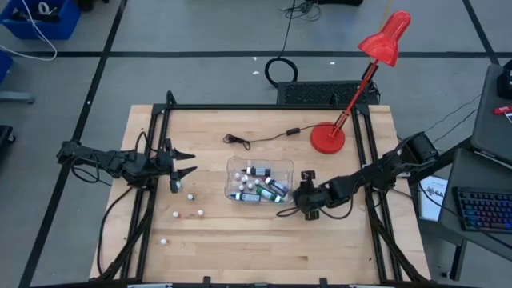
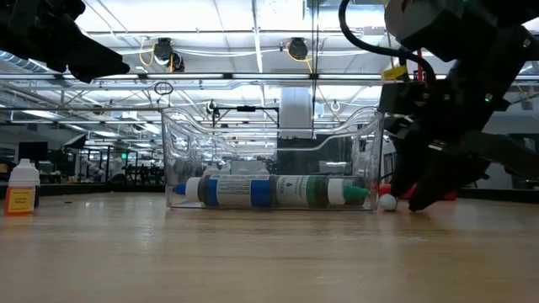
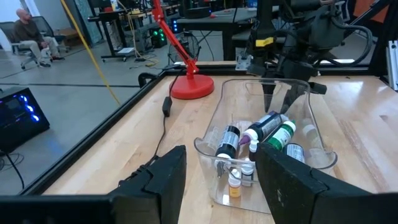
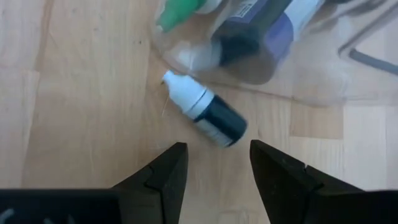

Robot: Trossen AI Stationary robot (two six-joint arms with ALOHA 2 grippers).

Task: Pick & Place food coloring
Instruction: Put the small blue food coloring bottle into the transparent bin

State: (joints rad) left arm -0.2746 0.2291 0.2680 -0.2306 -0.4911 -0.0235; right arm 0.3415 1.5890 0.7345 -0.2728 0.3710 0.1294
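A small food coloring bottle (image 4: 206, 116) with a white cap and a dark body lies on its side on the wood, just outside the clear tub (image 1: 260, 180). My right gripper (image 4: 214, 167) hangs open over it at the tub's near right corner, fingers slanting down on either side of it without touching. Several more food coloring bottles (image 3: 267, 130) lie inside the tub. A few loose ones (image 1: 190, 196) lie on the table to the tub's left. My left gripper (image 1: 190, 162) waits open there, above the table, pointing at the tub.
A red desk lamp (image 1: 328, 138) stands on the table's far right, its cable (image 1: 256, 140) running across behind the tub. Black frame rails (image 1: 152, 192) run along both sides. One small bottle with an orange label (image 2: 24, 187) stands upright at the left.
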